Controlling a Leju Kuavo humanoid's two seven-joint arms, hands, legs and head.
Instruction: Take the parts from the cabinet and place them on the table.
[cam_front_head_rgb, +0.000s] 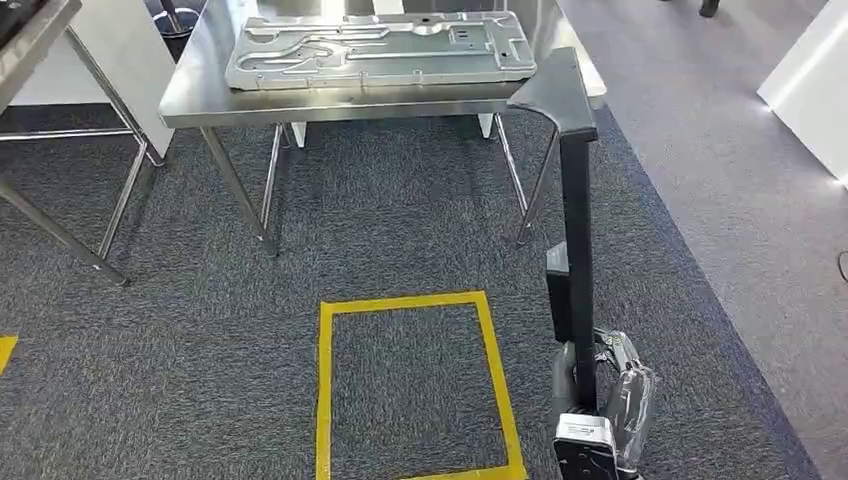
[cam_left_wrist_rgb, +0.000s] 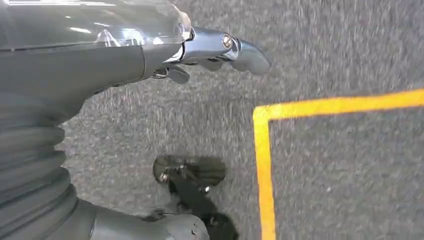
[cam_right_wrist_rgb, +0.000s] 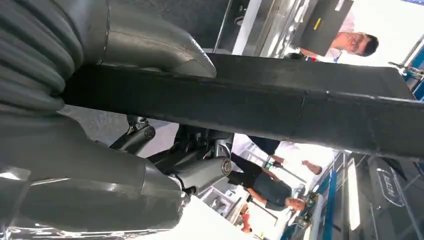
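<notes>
Right robot hand (cam_front_head_rgb: 592, 420) low at the robot's side, fingers wrapped round the lower end of a long dark part (cam_front_head_rgb: 577, 200); the part stands near upright, its broad flared top level with the near right corner of the steel counter (cam_front_head_rgb: 300, 108). Right wrist view confirms the grip: thumb over the black bar, darker fingers (cam_right_wrist_rgb: 200, 172) curled beneath it. Holding it by the bottom end and vertical looks like a way to carry a long piece without sweeping the floor or the counter legs. Left robot hand (cam_left_wrist_rgb: 220, 50) hangs over grey carpet, nothing in it, fingers loosely extended and somewhat apart; it sits beside the corner of the yellow tape square (cam_front_head_rgb: 415, 385) marked on the floor, which I take for the standing mark in front of the counter. A flat stamped metal panel (cam_front_head_rgb: 380, 48) already lies on the counter, taking most of the near surface. My read: the carry is nearly over, the set-down not yet done. The top-heavy part may swing when tilted, and free room beside the panel is tight. People visible beyond in the right wrist view, well apart
</notes>
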